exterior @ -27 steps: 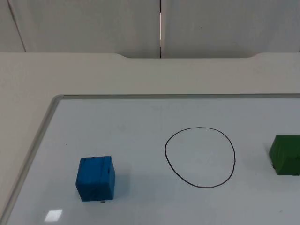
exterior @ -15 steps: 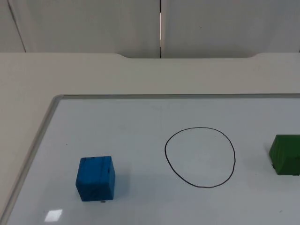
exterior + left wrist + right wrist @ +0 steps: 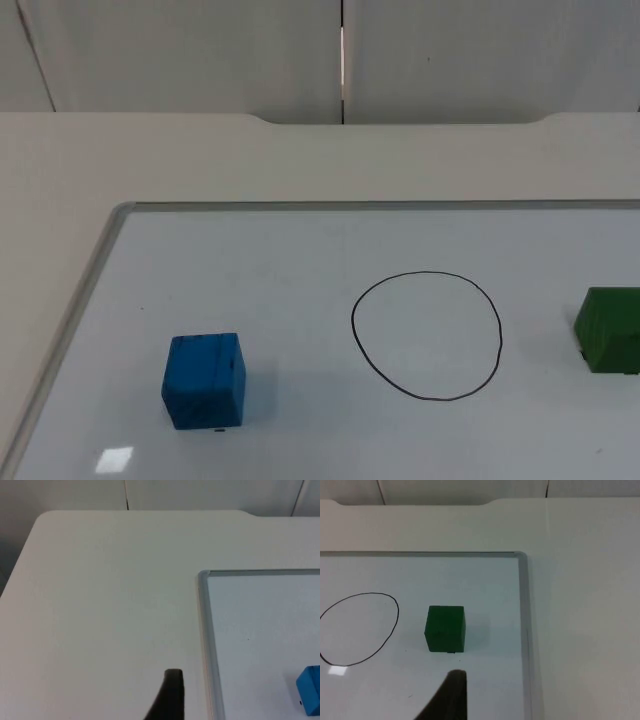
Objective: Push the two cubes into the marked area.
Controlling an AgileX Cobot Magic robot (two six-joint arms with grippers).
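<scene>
Whiteboard [image 3: 300, 260] lay flat on the worktop [image 3: 200, 160], with a hand-drawn black circle [image 3: 427, 335] on it as the marked area. Blue cube [image 3: 204, 380] sat on the board well apart from the circle, on the left arm's side; green cube [image 3: 610, 330] sat on the opposite side, nearer the circle but still outside the line. Neither cube touched the outline. Left gripper [image 3: 167, 700] hung over bare worktop just outside the board's metal frame [image 3: 204, 640], with the blue cube [image 3: 311, 690] beyond the frame, off to the gripper's right and not in contact. Just one black fingertip was visible there, so couldn't tell whether the left gripper was spread or pressed together. Right gripper [image 3: 451, 696] hung over the board just short of the green cube [image 3: 445, 628], with the cube straight ahead of its fingertip, a wide gap between them, no contact. The circle [image 3: 357, 629] was ahead and to the left of that gripper, past the cube's side. Again one fingertip showed, so the right gripper's spread couldn't be told either. Grey partition wall [image 3: 200, 50] closed off the far end of the worktop.
</scene>
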